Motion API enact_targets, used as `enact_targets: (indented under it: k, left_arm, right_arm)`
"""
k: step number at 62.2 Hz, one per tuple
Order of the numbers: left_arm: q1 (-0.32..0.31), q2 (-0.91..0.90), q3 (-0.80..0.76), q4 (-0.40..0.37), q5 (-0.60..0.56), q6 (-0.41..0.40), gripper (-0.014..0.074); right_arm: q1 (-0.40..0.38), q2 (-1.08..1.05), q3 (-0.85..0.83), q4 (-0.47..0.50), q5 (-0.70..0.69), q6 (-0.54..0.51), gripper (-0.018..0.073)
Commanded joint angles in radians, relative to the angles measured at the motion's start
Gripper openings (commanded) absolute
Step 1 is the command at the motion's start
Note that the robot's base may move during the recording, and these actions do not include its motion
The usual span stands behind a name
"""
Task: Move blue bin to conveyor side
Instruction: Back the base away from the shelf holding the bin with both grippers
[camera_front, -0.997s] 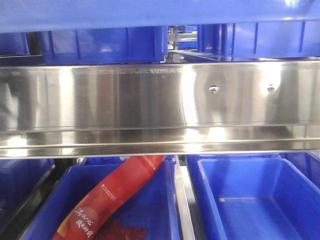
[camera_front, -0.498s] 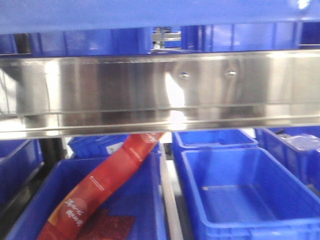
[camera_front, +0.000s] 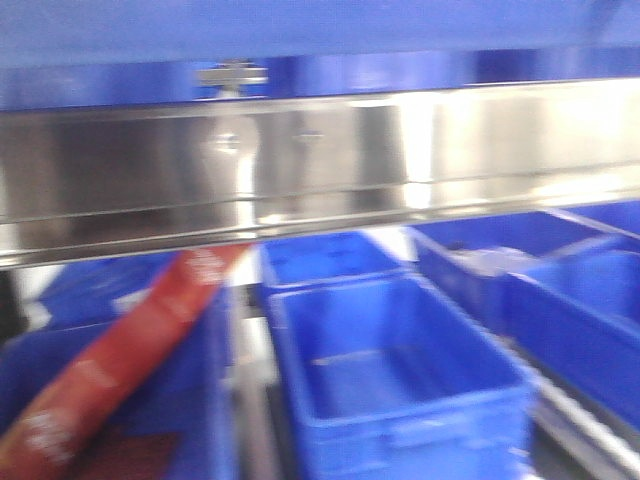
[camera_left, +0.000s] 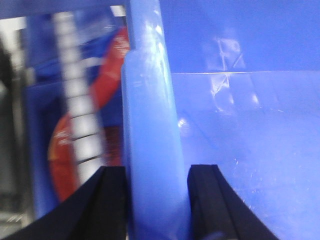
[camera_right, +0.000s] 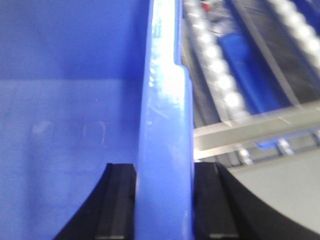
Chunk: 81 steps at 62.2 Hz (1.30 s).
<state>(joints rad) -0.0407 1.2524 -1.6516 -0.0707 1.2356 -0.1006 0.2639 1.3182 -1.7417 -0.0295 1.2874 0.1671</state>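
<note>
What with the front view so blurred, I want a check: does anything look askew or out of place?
One thing: the long red packet sticks diagonally out of the crate at lower left, its top up near the steel rack instead of lying inside. Otherwise nothing stands out.

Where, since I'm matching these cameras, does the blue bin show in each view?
Front: blue bin is the blurred band along the top edge.
Left wrist: its rim runs up the centre, clamped by the left gripper; its inside fills the right.
Right wrist: rim up the centre, clamped by the right gripper; inside fills the left.
Shared landmark: red packet, lower left in front, left of the rim in left wrist; absent from right wrist.
</note>
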Motion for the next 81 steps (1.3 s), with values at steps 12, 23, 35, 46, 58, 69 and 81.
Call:
enact_targets:
  k: [12, 23, 35, 46, 58, 69, 81]
  left_arm:
    - [-0.003, -0.021, -0.013, -0.006, -0.08, 0.012, -0.0017]
    - [-0.003, -0.021, -0.013, -0.006, -0.08, 0.012, -0.0017]
    - [-0.003, -0.021, -0.013, -0.004, -0.08, 0.012, -0.0017]
    - [-0.003, -0.021, -0.013, -0.004, -0.08, 0.012, -0.0017]
    - [-0.003, -0.021, -0.013, -0.004, -0.08, 0.012, -0.0017]
    - [-0.003, -0.021, -0.013, -0.004, -0.08, 0.012, -0.0017]
    - [-0.003, -0.021, -0.013, -0.004, -0.08, 0.012, -0.0017]
  right_arm:
    - [0.0, -0.026, -0.012, -0.047, -0.092, -0.006, -0.0081]
    - [0.0, -0.026, -0.012, -0.047, -0.092, -0.006, -0.0081]
    - [0.0, -0.026, -0.012, -0.047, -0.092, -0.006, -0.0081]
    - [0.0, -0.026, -0.012, -0.047, -0.092, -0.006, -0.0081]
    - [0.0, -0.026, -0.012, -0.047, -0.092, -0.006, -0.0081]
    - [0.0, -0.026, -0.012, -0.047, -0.092, -0.006, -0.0081]
    - [0.0, -0.026, -0.012, -0.047, -0.092, -0.006, -0.0081]
